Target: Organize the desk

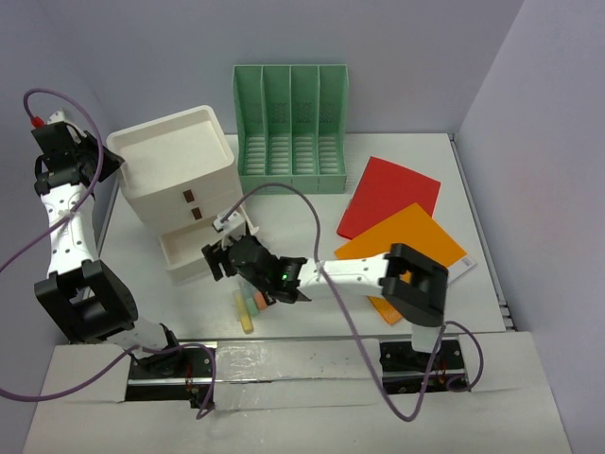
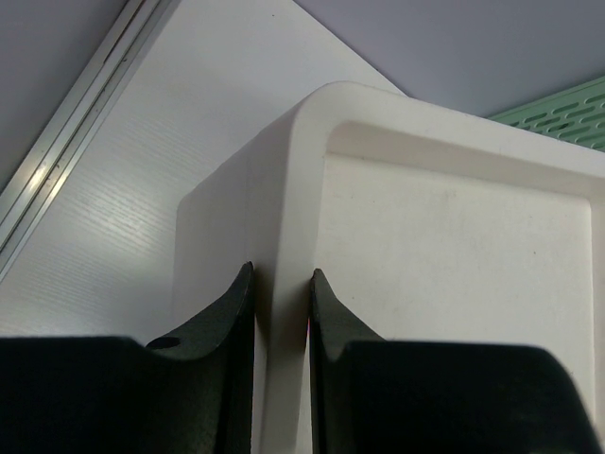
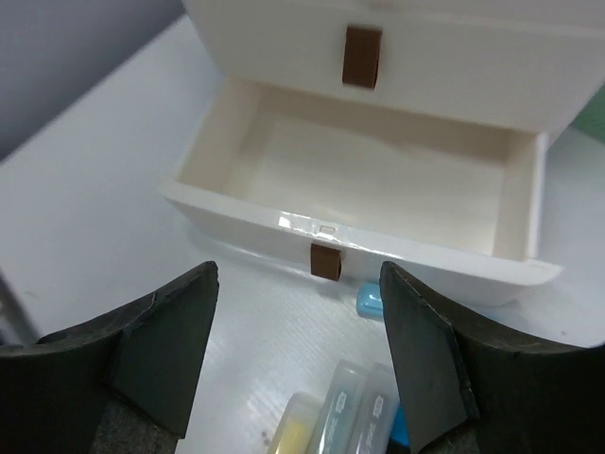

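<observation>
The white desk (image 1: 473, 218) carries a white three-drawer box (image 1: 175, 156) at the back left. Its bottom drawer (image 1: 184, 257) is pulled out and looks empty in the right wrist view, drawer (image 3: 369, 180). My left gripper (image 1: 109, 165) is shut on the rim of the box's top tray, one finger outside and one inside, gripper (image 2: 282, 276). My right gripper (image 1: 220, 257) stands open just in front of the drawer's brown pull tab (image 3: 326, 260), holding nothing, gripper (image 3: 296, 274). Several highlighters (image 1: 250, 305) lie on the desk under it, highlighters (image 3: 350, 411).
A green slotted file holder (image 1: 291, 128) stands at the back centre. A red folder (image 1: 389, 194) and an orange folder (image 1: 402, 248) lie at the right. A small blue item (image 3: 369, 301) lies by the drawer front. Walls close the desk on left, back and right.
</observation>
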